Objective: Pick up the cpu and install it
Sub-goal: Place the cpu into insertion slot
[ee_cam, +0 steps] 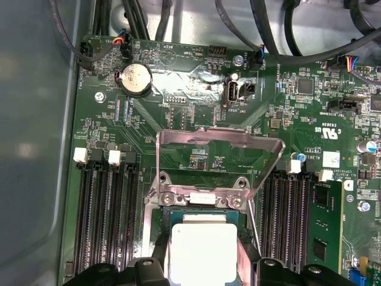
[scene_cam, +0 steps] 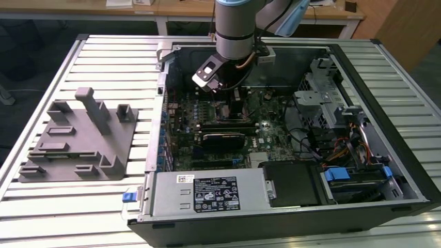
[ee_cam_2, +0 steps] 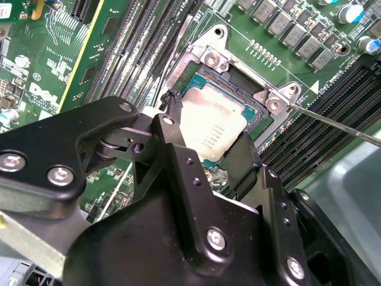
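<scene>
Installation: the tool (ee_cam_2: 209, 146) grips the cpu (ee_cam_2: 209, 122) at the open socket (ee_cam_2: 229, 89)

In the exterior view the arm (scene_cam: 238, 26) reaches down into an open computer case (scene_cam: 289, 225) lying on a slatted counter (scene_cam: 103, 62). The tool hangs low over the motherboard (scene_cam: 272, 132). A grey plastic block (scene_cam: 76, 139) with slots and posts sits on the counter toward the exterior view's left, well apart from the case.

In both wrist views the black fingers (ee_cam_2: 178, 155) stand on two opposite sides of the cpu and touch its edges, so the tool is clenched on it. The cpu's pale silver top faces the cameras, and the teal edge of the cpu's own board shows around its rim. Whether the chip is fully seated or just above the contacts cannot be told.

In the first wrist view the metal load plate (ee_cam: 217, 143) is swung up and open, hinged at the socket's edge beside two screws. A thin wire lever (ee_cam_2: 336, 125) runs off past the socket in the second wrist view. Memory slots (ee_cam: 104, 220) flank the socket on both sides, and a green memory stick (ee_cam: 326, 223) stands in one of them. A round coin battery (ee_cam: 133, 79) lies on the board beyond the load plate.
</scene>
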You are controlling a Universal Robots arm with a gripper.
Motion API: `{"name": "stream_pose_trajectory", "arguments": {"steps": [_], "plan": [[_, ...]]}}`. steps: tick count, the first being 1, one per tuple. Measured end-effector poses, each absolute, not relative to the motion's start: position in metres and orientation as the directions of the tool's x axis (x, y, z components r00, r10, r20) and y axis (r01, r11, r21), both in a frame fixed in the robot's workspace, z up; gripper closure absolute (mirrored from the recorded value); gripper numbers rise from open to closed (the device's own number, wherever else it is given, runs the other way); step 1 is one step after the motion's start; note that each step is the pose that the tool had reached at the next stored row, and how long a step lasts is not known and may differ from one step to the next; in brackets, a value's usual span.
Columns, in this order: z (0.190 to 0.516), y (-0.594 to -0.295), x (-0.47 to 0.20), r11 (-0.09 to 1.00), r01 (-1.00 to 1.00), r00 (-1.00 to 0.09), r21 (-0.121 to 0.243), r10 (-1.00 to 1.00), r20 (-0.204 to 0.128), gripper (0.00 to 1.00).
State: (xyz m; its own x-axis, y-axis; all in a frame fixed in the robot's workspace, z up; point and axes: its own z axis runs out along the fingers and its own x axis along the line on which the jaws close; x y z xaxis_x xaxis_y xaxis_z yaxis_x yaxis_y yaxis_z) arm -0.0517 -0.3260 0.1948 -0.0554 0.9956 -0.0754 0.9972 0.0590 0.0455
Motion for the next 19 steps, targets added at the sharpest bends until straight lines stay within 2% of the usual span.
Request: {"name": "stream_pose_trajectory", "arguments": {"steps": [6, 19], "plan": [[0.1950, -0.3261, -0.0514, 0.059, 0.998, -0.056, 0.033, 0.996, -0.075, 0.46], [0.1946, -0.3261, -0.0513, 0.059, 0.998, -0.056, 0.029, 0.996, -0.075, 0.46]]}}
